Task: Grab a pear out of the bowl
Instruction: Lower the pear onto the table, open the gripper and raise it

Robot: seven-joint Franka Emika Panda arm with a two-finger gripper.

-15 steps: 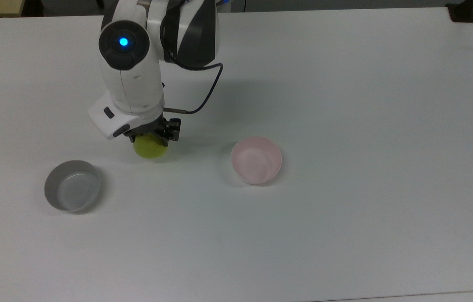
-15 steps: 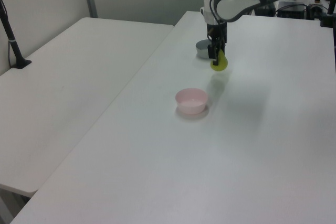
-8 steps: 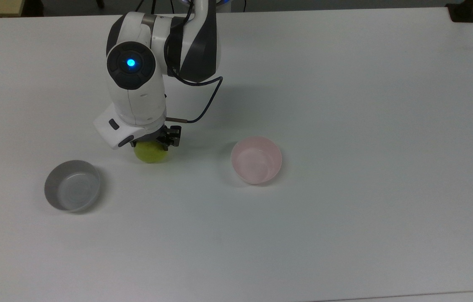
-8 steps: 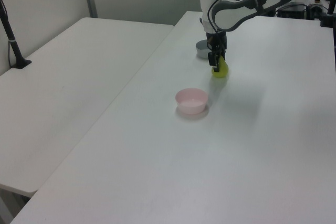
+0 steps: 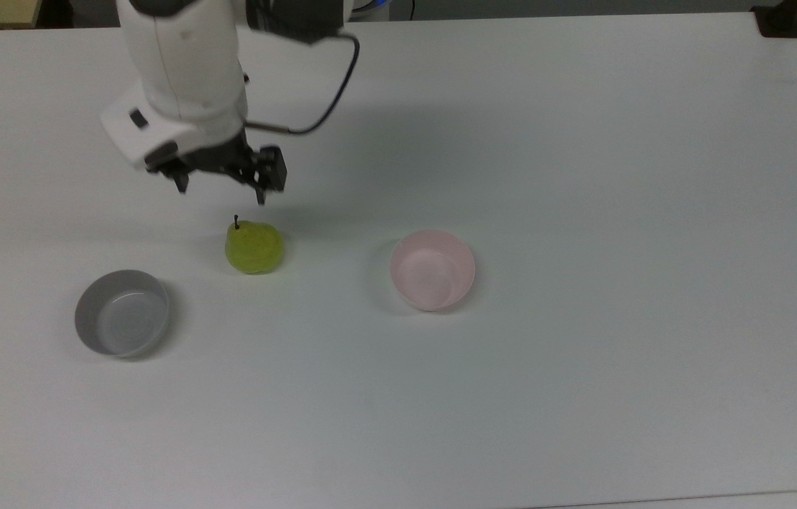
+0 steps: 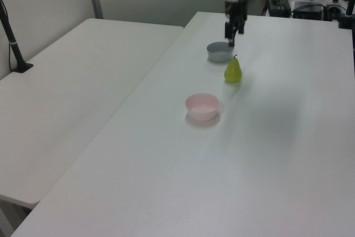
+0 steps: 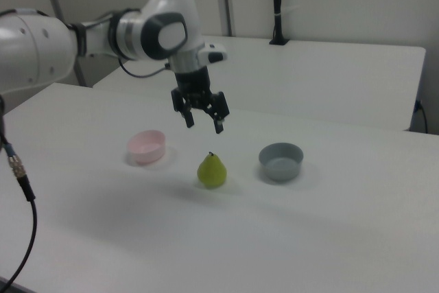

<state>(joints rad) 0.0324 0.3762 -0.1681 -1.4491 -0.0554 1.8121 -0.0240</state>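
The yellow-green pear (image 5: 254,247) (image 6: 233,71) (image 7: 212,170) stands upright on the white table, stem up, between the two bowls. The pale pink bowl (image 5: 432,269) (image 6: 202,106) (image 7: 147,146) is empty, to the top view's right of the pear. My gripper (image 5: 220,189) (image 6: 232,33) (image 7: 204,121) hangs open in the air above the pear, well clear of its stem, with nothing between its fingers.
A grey bowl (image 5: 122,312) (image 6: 220,51) (image 7: 280,160), also empty, sits on the top view's left of the pear. The white table (image 5: 582,177) stretches wide around them. A second white table (image 6: 72,76) adjoins it in the left view.
The gripper was shut on the pear and lowered it onto the table. It has since opened, let the pear go and risen above it. The pear now stands free.
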